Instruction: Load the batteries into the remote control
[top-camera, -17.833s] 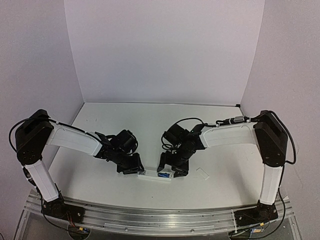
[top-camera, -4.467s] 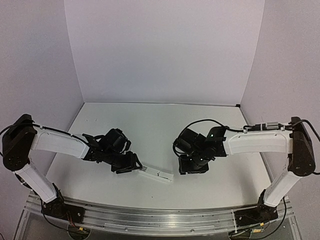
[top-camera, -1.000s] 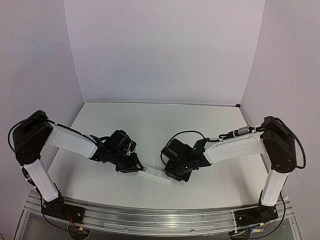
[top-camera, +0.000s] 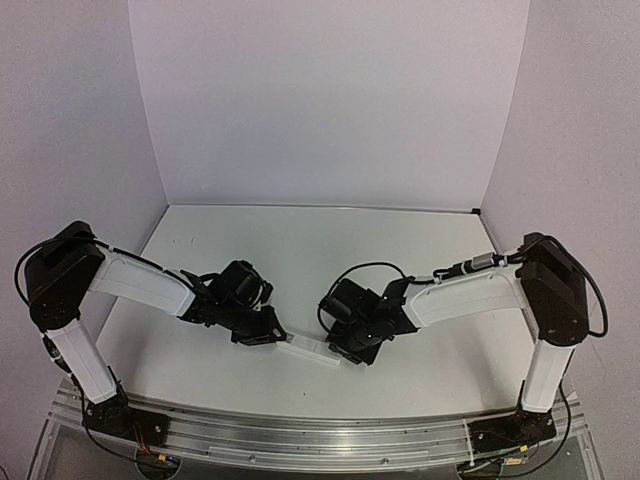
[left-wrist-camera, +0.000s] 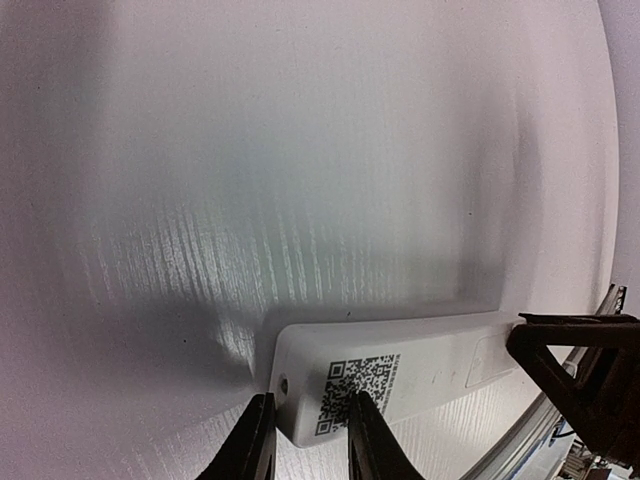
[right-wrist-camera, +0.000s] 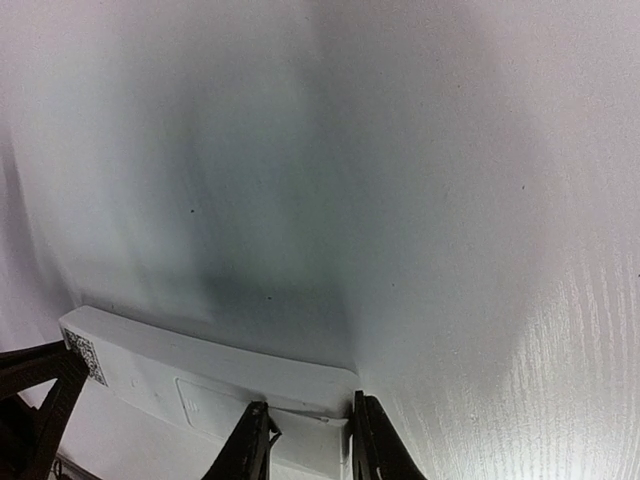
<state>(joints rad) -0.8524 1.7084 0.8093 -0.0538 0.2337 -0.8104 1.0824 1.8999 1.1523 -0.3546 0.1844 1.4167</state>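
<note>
The remote control (top-camera: 312, 350) lies back-up, its QR label (left-wrist-camera: 358, 391) showing, on the white surface (top-camera: 300, 250) near the middle of the near edge. The left gripper (top-camera: 272, 338) has its jaws part open at the label end, and the right gripper (top-camera: 345, 350) has its jaws part open at the opposite end

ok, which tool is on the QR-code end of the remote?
The left tool: it touches the remote at the end carrying the QR code sticker. The right tool touches the opposite end, which has no sticker.
</note>
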